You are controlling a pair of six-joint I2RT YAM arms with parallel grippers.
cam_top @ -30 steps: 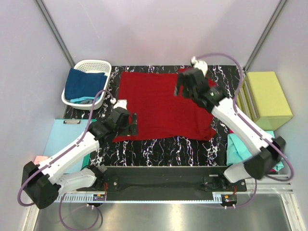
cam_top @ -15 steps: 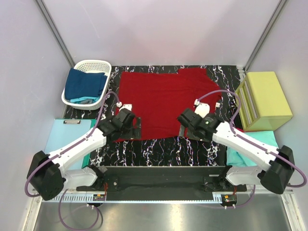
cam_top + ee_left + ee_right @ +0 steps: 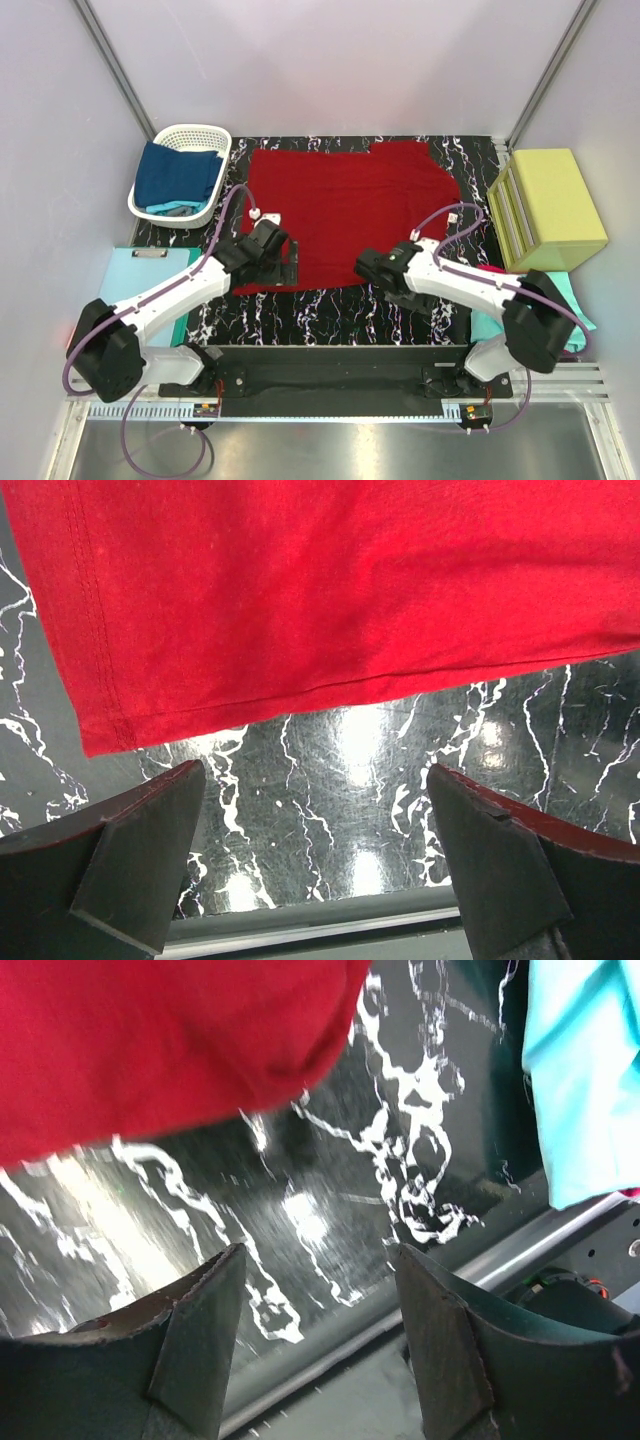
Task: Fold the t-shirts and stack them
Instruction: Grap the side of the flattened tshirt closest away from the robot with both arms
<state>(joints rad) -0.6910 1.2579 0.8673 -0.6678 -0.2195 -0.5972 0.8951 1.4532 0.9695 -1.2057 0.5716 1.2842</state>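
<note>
The left pincer (image 3: pixel 312 780) stands with its two fingers wide apart and nothing between them, hanging over bare counter (image 3: pixel 330 312) just short of the near hem of the dark red t-shirt (image 3: pixel 330 590). The right pincer (image 3: pixel 315 1255) is the same, fingers spread and empty, with the red cloth's edge just beyond its tips. From above, both pincers sit at the near edge of that shirt, one toward each lower corner. The shirt lies spread flat in the middle of the counter, sleeves out, with no fold in it that I can see. So I'd say the task has hardly begun: this shirt needs all its folds. The navy t-shirt (image 3: pixel 175 175) lies bunched in the white basket (image 3: pixel 212 133) at the far left. A teal t-shirt (image 3: pixel 488 318) lies at the right edge near the right arm, and I can't tell whether it is folded. I can make out no stack anywhere. The yellow-green box (image 3: pixel 550 205) stands apart on the right. The overhead view gives the whole layout but hides the fingertips under the wrists. The left wrist view shows the stitched hem and its corner lying clear of the fingers. The right wrist view is rather blurred, but it shows a rounded red edge and teal cloth off to one side.
</note>
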